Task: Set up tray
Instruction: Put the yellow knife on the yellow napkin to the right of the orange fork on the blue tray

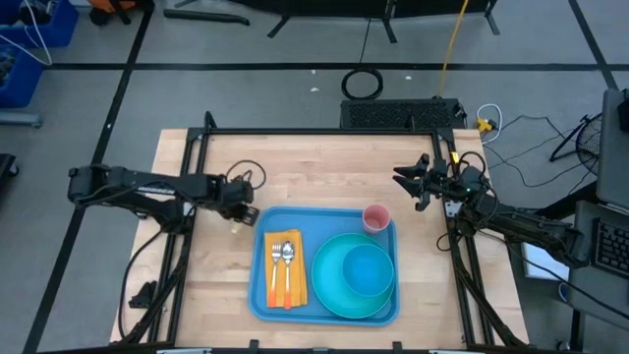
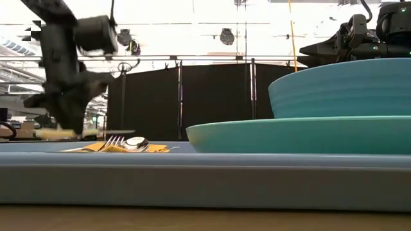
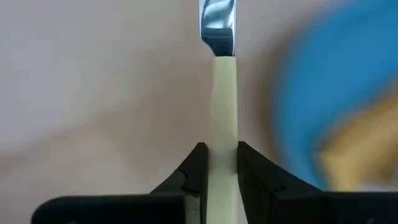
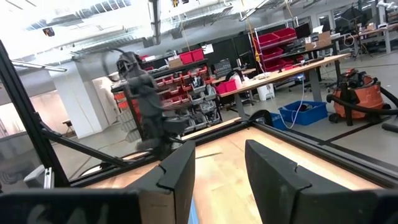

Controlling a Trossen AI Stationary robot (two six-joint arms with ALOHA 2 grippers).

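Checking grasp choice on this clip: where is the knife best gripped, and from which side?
Grip the knife by its pale handle, away from the metal blade, coming from above with the fingers either side of the handle's narrow width. The handle is straight and slim. The left gripper does this just left of the tray; the right gripper waits at the table's right.

In your left wrist view, the knife (image 3: pixel 224 93) ran off the picture's edge, so only the start of its metal blade showed, and its pale handle vanished between the left claw's fingers (image 3: pixel 194 174). The tray (image 3: pixel 336 93) there was only a blue blur, with an orange smear on it. From the table-level camera, the tray's near rim (image 2: pixel 205 183) hid most of the table, and the bowl (image 2: pixel 340 86) was cut off at the right.
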